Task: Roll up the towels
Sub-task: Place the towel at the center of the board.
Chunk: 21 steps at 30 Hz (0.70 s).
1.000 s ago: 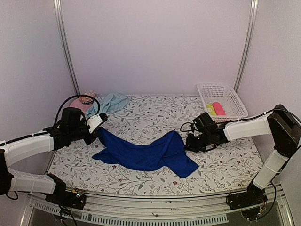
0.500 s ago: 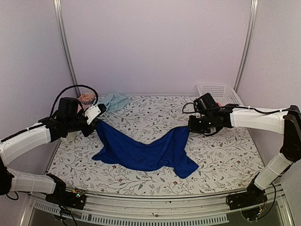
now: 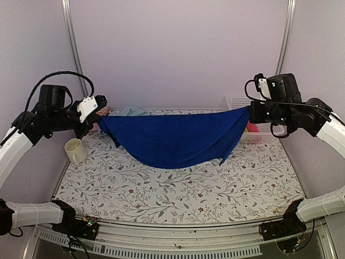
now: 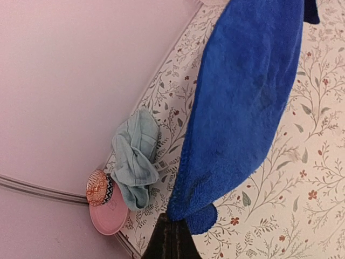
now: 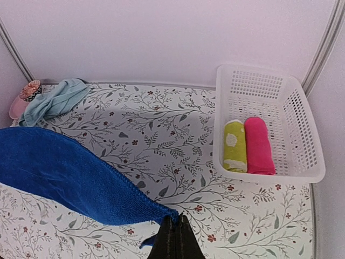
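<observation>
The royal blue towel (image 3: 175, 137) hangs stretched in the air between my two grippers, sagging in the middle above the table. My left gripper (image 3: 100, 120) is shut on its left corner; in the left wrist view the fingers (image 4: 172, 237) pinch the towel (image 4: 242, 102). My right gripper (image 3: 249, 112) is shut on its right corner, and the right wrist view shows the towel (image 5: 64, 172) running off to the left from the gripper (image 5: 173, 220). The pale aqua towel (image 5: 54, 100) lies crumpled at the back left (image 4: 135, 156), mostly hidden in the top view (image 3: 132, 111).
A pink hat (image 4: 105, 208) with a patterned band sits at the back left corner. A cream cup (image 3: 75, 150) stands near the left edge. A white basket (image 5: 267, 121) at the back right holds a rolled green cloth (image 5: 234, 145) and a rolled pink cloth (image 5: 259, 144).
Both grippers have risen and moved apart, lifting the blue towel off the table and stretching it out in the air. The cup has come into view.
</observation>
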{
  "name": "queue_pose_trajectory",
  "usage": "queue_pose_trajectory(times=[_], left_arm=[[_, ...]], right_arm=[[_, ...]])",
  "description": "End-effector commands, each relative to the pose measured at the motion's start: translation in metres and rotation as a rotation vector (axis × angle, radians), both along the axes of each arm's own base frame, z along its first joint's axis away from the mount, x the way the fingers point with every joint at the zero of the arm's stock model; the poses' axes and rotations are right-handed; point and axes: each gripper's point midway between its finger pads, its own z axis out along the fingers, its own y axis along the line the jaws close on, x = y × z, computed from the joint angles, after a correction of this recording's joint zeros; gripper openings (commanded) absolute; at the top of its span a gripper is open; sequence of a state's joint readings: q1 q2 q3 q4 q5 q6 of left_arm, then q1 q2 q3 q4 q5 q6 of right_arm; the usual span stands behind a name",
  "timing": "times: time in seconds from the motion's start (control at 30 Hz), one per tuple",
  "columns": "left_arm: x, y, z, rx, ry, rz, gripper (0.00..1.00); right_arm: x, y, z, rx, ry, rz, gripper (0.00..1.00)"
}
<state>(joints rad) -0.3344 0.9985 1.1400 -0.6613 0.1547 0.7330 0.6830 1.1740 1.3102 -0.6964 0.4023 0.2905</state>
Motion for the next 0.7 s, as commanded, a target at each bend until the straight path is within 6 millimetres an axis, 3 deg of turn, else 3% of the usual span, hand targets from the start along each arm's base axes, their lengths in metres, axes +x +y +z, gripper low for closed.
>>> queue_pose_trajectory(times=[0.0, 0.17, 0.3, 0.5, 0.67], left_arm=[[-0.037, 0.01, -0.049, 0.103, 0.168, -0.069, 0.0], [-0.063, -0.008, -0.125, 0.161, 0.352, -0.175, 0.0], [-0.078, -0.039, -0.174, 0.183, 0.468, -0.271, 0.0], [-0.073, -0.085, -0.208, 0.2, 0.525, -0.344, 0.0], [-0.071, -0.104, -0.233, 0.245, 0.553, -0.379, 0.0]], right_arm=[[-0.02, -0.034, -0.006, -0.152, 0.003, -0.049, 0.01], [-0.024, -0.039, -0.024, -0.167, 0.028, -0.058, 0.01], [-0.018, -0.038, -0.058, -0.228, 0.09, -0.074, 0.01], [-0.008, -0.03, -0.087, -0.257, 0.13, -0.085, 0.01], [-0.003, -0.029, -0.1, -0.278, 0.142, -0.099, 0.01]])
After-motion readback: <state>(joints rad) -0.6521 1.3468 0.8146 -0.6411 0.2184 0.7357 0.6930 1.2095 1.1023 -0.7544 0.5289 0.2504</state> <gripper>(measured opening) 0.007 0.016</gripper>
